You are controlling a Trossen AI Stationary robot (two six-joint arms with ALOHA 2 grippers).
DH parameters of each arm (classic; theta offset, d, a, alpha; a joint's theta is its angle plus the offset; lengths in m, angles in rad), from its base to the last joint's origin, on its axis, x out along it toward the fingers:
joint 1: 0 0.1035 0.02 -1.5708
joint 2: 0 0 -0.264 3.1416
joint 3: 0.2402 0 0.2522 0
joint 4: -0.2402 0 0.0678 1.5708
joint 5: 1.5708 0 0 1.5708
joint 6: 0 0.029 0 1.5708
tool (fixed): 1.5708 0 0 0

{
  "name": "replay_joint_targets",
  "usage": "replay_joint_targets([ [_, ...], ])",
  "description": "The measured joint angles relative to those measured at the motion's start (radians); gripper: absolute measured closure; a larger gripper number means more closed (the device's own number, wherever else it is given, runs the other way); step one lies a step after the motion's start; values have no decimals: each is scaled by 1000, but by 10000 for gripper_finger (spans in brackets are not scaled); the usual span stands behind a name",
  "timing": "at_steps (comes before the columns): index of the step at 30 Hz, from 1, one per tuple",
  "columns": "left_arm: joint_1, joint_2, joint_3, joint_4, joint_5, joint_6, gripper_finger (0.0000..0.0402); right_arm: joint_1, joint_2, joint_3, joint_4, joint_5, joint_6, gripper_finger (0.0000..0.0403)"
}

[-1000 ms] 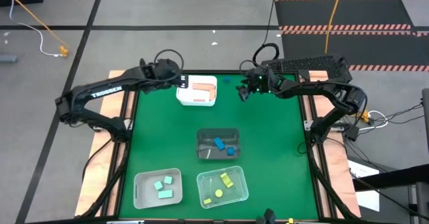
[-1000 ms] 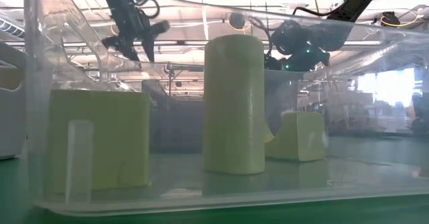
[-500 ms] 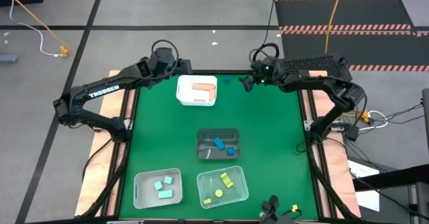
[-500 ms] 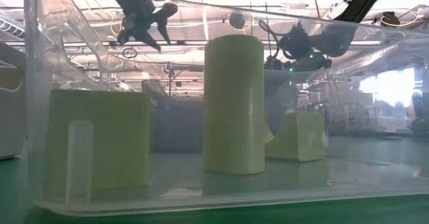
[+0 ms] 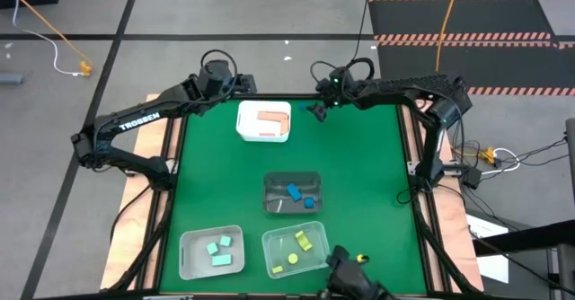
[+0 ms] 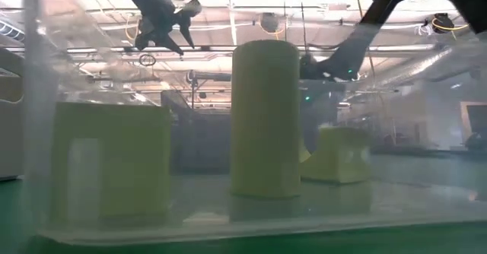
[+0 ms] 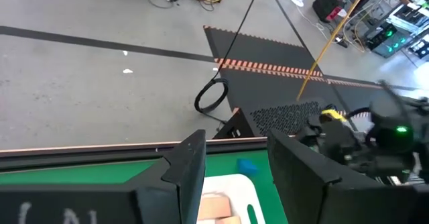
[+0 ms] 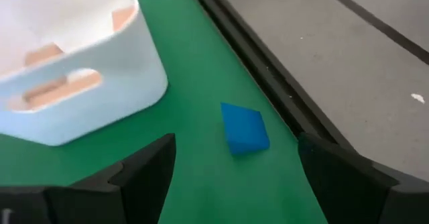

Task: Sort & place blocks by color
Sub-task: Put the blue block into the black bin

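Note:
A blue block (image 8: 244, 129) lies flat on the green mat near the table's far edge, just right of the white bin (image 5: 263, 121) that holds tan blocks (image 5: 271, 118). My right gripper (image 8: 234, 177) (image 5: 316, 110) is open and slants down at the blue block, one finger on either side of it, short of touching. My left gripper (image 7: 234, 170) (image 5: 235, 83) hangs open and holds nothing, above the white bin's far left corner. Blue blocks (image 5: 295, 192) lie in the dark bin, mint ones (image 5: 216, 249) in the near white bin, yellow ones (image 5: 298, 244) in the clear bin.
The dark bin (image 5: 292, 207) stands mid-table. The near white bin (image 5: 189, 260) and the clear bin (image 5: 319, 233) stand by the near edge. A dark object with a yellow spot (image 5: 349, 266) shows at the near edge. The table's black frame (image 8: 268, 76) runs just beyond the blue block.
My right gripper has gone toward the table's left and down, to the blue block by the white bin. My left gripper has risen from over the white bin's left side, drawn back toward the far edge, and tipped up from pointing down to nearly level.

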Motion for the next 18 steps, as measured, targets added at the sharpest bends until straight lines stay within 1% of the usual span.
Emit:
replay_joint_targets([
  [6,-3,0,0,-1,0,-1,243,2,84,110,-87,0,-80,98],
  [10,-3,0,0,-2,1,2,243,8,111,132,-103,3,-120,99],
  [18,-1,0,0,-1,1,25,243,21,110,140,-117,8,-146,99],
])
